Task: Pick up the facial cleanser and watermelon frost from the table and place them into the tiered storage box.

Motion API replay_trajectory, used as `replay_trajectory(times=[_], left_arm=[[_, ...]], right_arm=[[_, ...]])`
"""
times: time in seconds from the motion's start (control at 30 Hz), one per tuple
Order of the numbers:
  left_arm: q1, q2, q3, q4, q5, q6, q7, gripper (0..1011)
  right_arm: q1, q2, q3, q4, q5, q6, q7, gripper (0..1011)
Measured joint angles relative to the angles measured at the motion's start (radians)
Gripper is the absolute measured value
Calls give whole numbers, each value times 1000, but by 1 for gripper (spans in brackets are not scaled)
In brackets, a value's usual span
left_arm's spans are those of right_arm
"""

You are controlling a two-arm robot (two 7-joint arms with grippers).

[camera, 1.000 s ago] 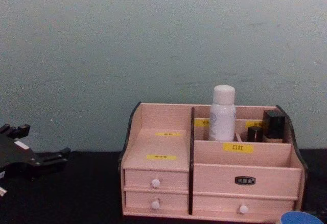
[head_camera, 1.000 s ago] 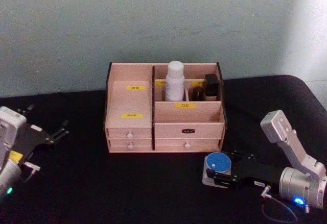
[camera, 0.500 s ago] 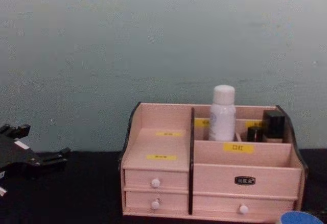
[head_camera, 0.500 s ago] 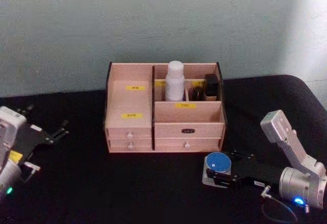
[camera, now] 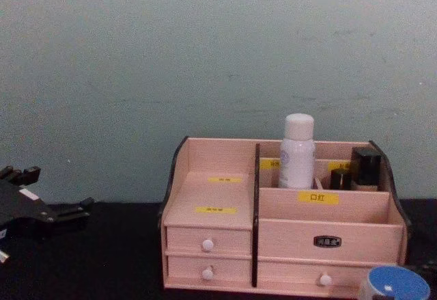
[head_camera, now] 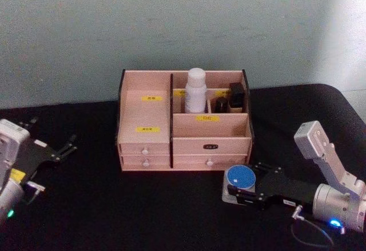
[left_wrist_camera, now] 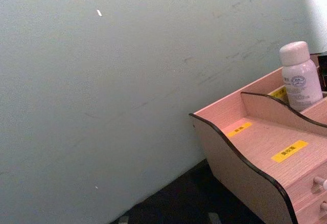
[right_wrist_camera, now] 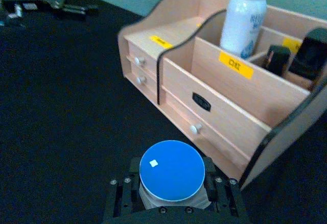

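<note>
The tiered storage box (head_camera: 143, 114) (camera: 218, 191) (right_wrist_camera: 189, 30) (left_wrist_camera: 255, 142) stands at the table's middle back. A white capped bottle, the facial cleanser (head_camera: 195, 91) (camera: 298, 153) (right_wrist_camera: 245, 22) (left_wrist_camera: 301, 78), is upright in its rear middle compartment. In front of the box's right drawers my right gripper (head_camera: 243, 187) (right_wrist_camera: 172, 185) is shut on a small round jar with a blue lid, the watermelon frost (head_camera: 240, 176) (right_wrist_camera: 172, 170) (camera: 396, 285), close above the table. My left gripper (head_camera: 64, 147) (camera: 65, 212) rests open at the far left.
Two dark small containers (head_camera: 236, 95) (camera: 366, 167) (right_wrist_camera: 311, 55) occupy the box's rear right compartment. The front right compartment and the stepped left shelves hold nothing. The black table (head_camera: 86, 205) runs back to a pale green wall.
My right gripper has carried the blue-lidded jar a little to the left and toward the box, and it now rises higher in the chest view. The left arm has not moved.
</note>
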Motion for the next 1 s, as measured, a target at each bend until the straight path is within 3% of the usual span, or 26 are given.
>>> replay_trajectory(times=[0.5,1.0], left_arm=[[0,0,0,0,0,0,0,1001],[0,0,0,0,0,0,0,1001]], right_arm=[[70,-26,-23,-12,15,-76,58,717],[213,-122,-84,33,-17,-78,43,717]])
